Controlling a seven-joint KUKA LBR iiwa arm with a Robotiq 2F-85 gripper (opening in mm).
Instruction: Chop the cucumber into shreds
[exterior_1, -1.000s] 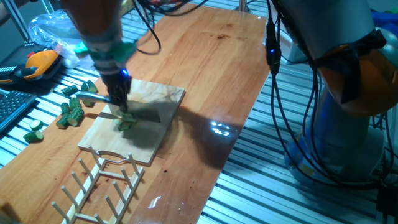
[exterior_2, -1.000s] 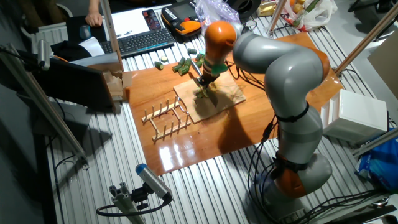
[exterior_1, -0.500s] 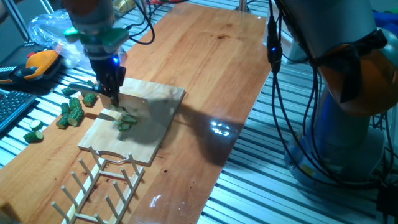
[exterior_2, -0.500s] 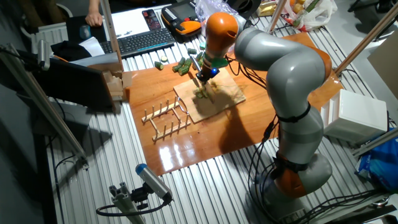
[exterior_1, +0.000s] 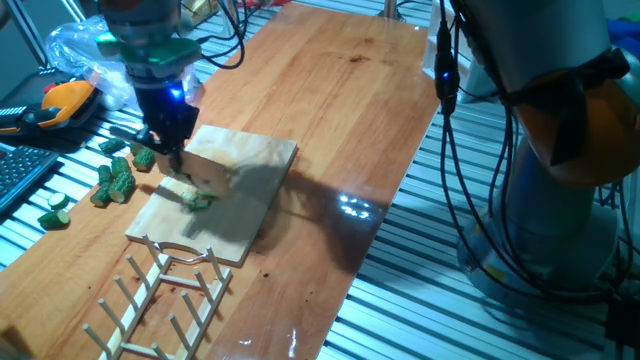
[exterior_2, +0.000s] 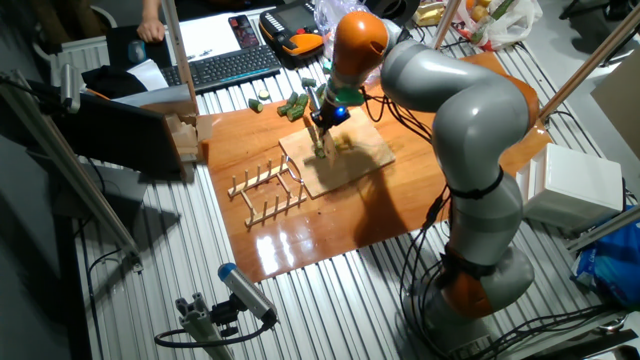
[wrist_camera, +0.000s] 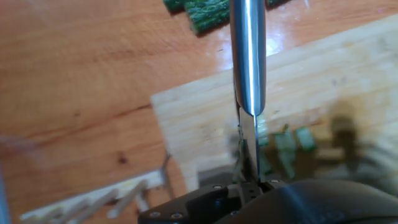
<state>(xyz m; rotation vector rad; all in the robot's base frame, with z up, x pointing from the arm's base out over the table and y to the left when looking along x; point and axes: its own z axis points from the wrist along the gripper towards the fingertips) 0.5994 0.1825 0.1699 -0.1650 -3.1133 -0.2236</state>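
On the pale cutting board (exterior_1: 235, 195), at its near-left part, lie the shreds (exterior_1: 201, 199), a small green cluster; no whole cucumber slice can be made out separately. The end effector (exterior_1: 165, 140) is clamped on a knife (wrist_camera: 247, 56), whose metal handle runs up the middle of the hand view with the blade edge below it. Compared with half a second and one second ago, the end effector has risen and drawn back toward the heap of dark chunks (exterior_1: 117, 181) on the desk (exterior_1: 340, 120), so the blade now hangs clear of the shreds. This reads as the upstroke between cuts; judged from the small pieces, chopping is well advanced, though another stroke may be needed.
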